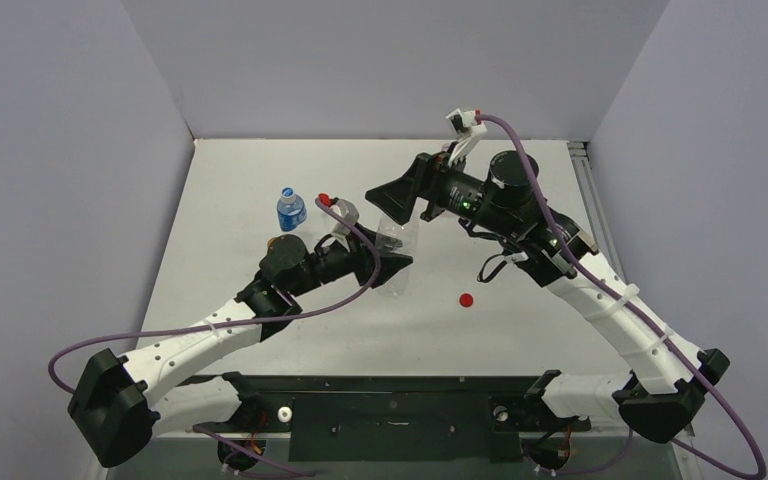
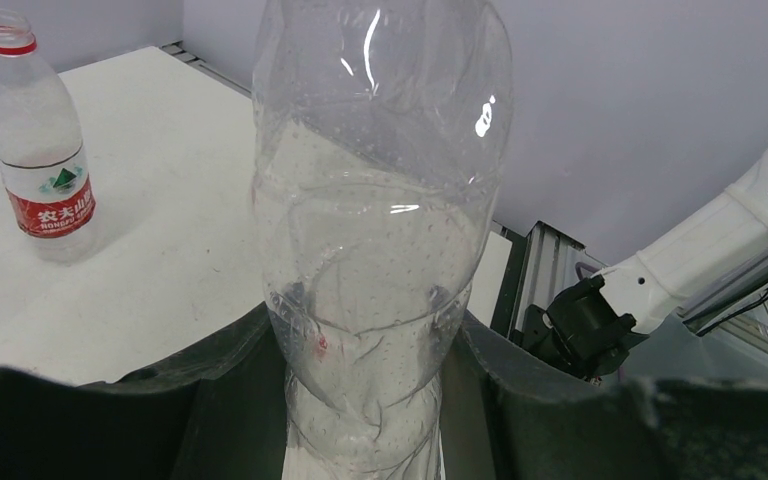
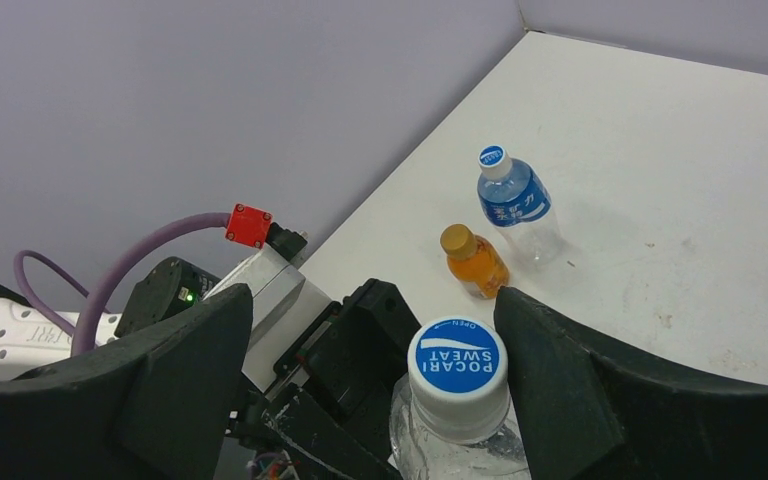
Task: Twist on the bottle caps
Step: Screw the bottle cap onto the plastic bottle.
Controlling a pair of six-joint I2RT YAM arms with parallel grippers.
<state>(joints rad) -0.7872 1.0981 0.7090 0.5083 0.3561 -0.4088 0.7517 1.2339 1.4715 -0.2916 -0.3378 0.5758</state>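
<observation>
The bottle (image 2: 380, 200), base hidden, is clamped by the left gripper (image 2: 360, 410), and its cap (image 3: 457, 362) is straddled by the wide-open right gripper (image 3: 373, 310).

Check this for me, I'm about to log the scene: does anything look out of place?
A red cap lies loose on the table, apart from every bottle, while the red-labelled bottle stands uncapped. The clear bottle looks creased where the left gripper squeezes it.
</observation>
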